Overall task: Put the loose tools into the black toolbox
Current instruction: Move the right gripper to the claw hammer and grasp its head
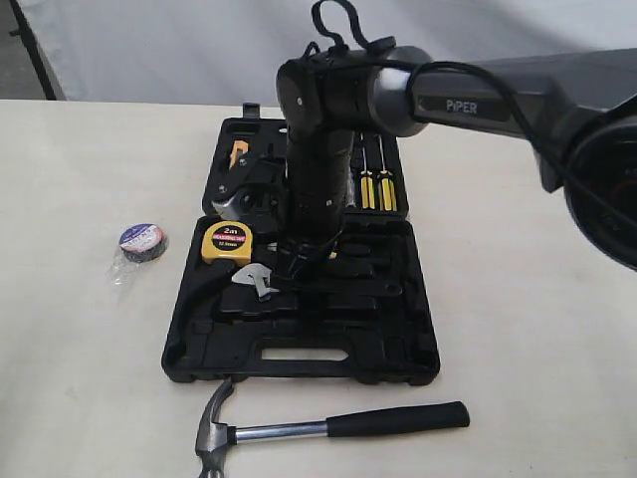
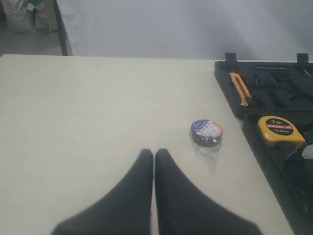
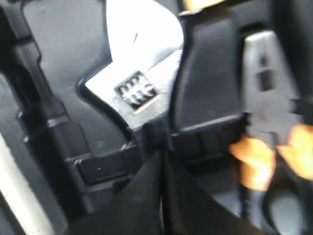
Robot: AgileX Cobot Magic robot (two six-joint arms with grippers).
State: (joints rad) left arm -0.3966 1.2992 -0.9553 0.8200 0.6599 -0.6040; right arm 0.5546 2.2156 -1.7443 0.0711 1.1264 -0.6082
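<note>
The black toolbox point(image 1: 299, 357) lies open in the middle of the table. The silver adjustable wrench point(image 1: 255, 280) rests inside its near half, head beside the yellow tape measure point(image 1: 226, 242). My right gripper point(image 1: 299, 257) points down into the case, shut, its tips point(image 3: 161, 155) just behind the wrench head point(image 3: 139, 78) with nothing seen between them. The steel claw hammer point(image 1: 328, 428) lies on the table in front of the case. The small black tape roll point(image 1: 142, 242) sits left of the case. My left gripper point(image 2: 154, 152) is shut and empty, short of the roll point(image 2: 206, 132).
Yellow-handled screwdrivers point(image 1: 374, 185) and an orange-handled knife point(image 2: 240, 89) sit in the far half of the case. Orange-handled pliers point(image 3: 257, 156) lie beside the wrench. The right arm point(image 1: 478, 95) reaches in from the right above the case. Bare table spreads left of the roll.
</note>
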